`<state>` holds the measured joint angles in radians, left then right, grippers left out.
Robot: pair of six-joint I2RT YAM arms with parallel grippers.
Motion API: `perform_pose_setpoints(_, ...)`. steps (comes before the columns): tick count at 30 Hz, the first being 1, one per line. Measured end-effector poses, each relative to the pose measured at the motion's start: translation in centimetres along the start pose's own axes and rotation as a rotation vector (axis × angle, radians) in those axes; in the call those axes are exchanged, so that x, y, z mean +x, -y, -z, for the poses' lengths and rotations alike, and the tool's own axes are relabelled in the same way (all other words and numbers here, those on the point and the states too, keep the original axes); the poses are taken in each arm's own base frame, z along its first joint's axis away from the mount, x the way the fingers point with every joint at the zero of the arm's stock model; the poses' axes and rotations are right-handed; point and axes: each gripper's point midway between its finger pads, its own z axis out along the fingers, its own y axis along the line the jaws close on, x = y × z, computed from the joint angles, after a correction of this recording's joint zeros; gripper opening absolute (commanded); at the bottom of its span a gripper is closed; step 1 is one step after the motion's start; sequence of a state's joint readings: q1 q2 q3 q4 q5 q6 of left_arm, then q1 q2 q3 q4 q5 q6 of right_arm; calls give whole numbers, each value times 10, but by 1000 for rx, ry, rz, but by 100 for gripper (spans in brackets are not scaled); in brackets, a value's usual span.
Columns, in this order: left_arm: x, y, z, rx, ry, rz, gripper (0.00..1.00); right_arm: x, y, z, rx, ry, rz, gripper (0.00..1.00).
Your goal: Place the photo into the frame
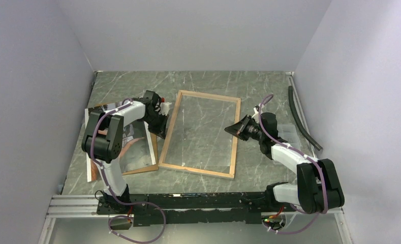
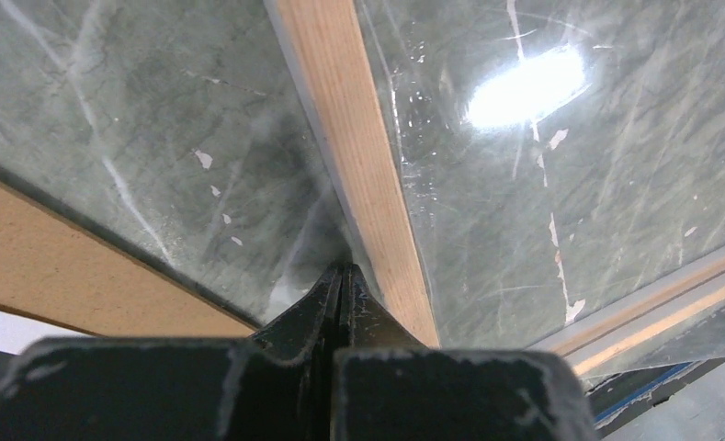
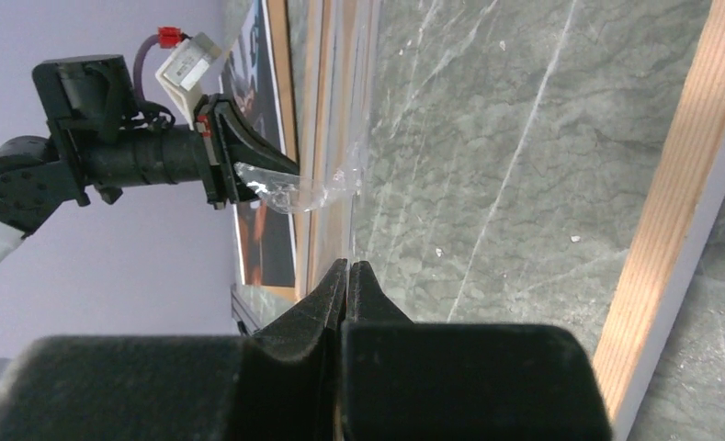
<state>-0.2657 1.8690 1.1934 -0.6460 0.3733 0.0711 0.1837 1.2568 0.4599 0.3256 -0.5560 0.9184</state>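
Frame (image 1: 198, 171) on green marbled table (image 1: 213, 81)

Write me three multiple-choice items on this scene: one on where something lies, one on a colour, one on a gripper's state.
1. Where does the photo lie?
A) inside the frame
B) left of the frame, partly under the left arm
C) right of the frame

2. What colour is the frame's upward face?
A) black
B) red
C) pale wood

3. How is the left gripper?
A) wide open
B) clamped on the photo
C) shut on the clear sheet

Key: 1 B, the print shows beside the frame's left rail. 2 C, bare wooden rails face up. 3 C, in the right wrist view the film curls out from its closed fingertips.
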Motion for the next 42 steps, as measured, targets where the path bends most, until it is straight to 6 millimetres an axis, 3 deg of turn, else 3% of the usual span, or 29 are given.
perform_pose_setpoints(10, 0, 4, -1, 2, -2, -12, 3, -4, -6, -3, -37, 20, -32, 0)
perform_pose_setpoints(42, 6, 18, -5, 63, -17, -42, 3, -10, 20, -10, 136, 69, 7, 0)
